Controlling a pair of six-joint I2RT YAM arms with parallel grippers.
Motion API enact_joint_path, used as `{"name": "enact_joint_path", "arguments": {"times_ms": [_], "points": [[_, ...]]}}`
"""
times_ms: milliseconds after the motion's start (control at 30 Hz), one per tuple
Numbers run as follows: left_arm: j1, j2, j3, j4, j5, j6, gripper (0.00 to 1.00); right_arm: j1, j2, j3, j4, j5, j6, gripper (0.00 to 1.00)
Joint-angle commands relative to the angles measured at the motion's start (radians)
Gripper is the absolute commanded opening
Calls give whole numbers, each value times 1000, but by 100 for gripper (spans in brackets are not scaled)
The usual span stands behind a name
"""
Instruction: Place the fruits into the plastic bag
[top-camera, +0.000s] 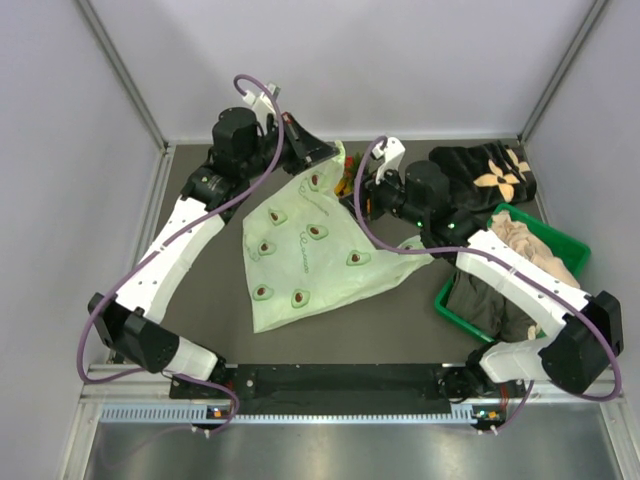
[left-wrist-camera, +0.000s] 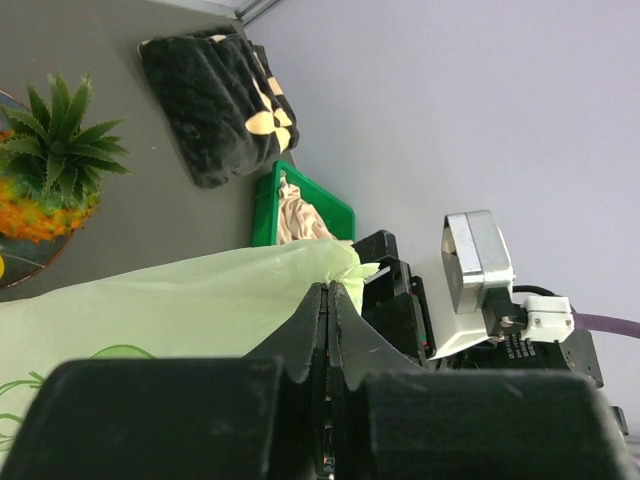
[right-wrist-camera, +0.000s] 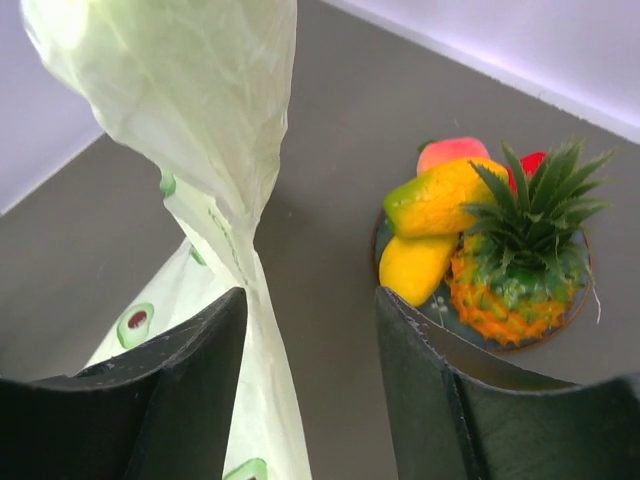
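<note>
The pale green plastic bag (top-camera: 305, 240) with avocado prints lies mid-table, its far edge lifted. My left gripper (top-camera: 318, 152) is shut on that edge; the left wrist view shows the jaws (left-wrist-camera: 332, 288) pinching the plastic (left-wrist-camera: 200, 300). My right gripper (top-camera: 366, 196) is open and empty. In the right wrist view (right-wrist-camera: 310, 300) a lifted strand of the bag (right-wrist-camera: 200, 100) hangs just inside its left finger. The fruits sit on a small grey plate (right-wrist-camera: 575, 310) ahead: pineapple (right-wrist-camera: 510, 270), mango (right-wrist-camera: 445, 195), yellow piece (right-wrist-camera: 415, 265), red round one (right-wrist-camera: 533, 163). The pineapple also shows in the left wrist view (left-wrist-camera: 50, 170).
A dark cloth with a pale flower print (top-camera: 490, 172) lies at the back right. A green basket (top-camera: 565, 240) holding clothes stands at the right, under my right arm. Enclosure walls surround the table.
</note>
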Motion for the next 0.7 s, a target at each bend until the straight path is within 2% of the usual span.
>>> {"name": "enact_joint_path", "arguments": {"times_ms": [0, 233, 667], "points": [[4, -45, 21, 49, 9, 7, 0, 11, 12, 72, 95, -25, 18, 54], [6, -47, 13, 66, 22, -2, 0, 11, 53, 69, 101, -68, 9, 53], [19, -63, 13, 75, 27, -5, 0, 13, 88, 20, 107, -48, -17, 52]]}}
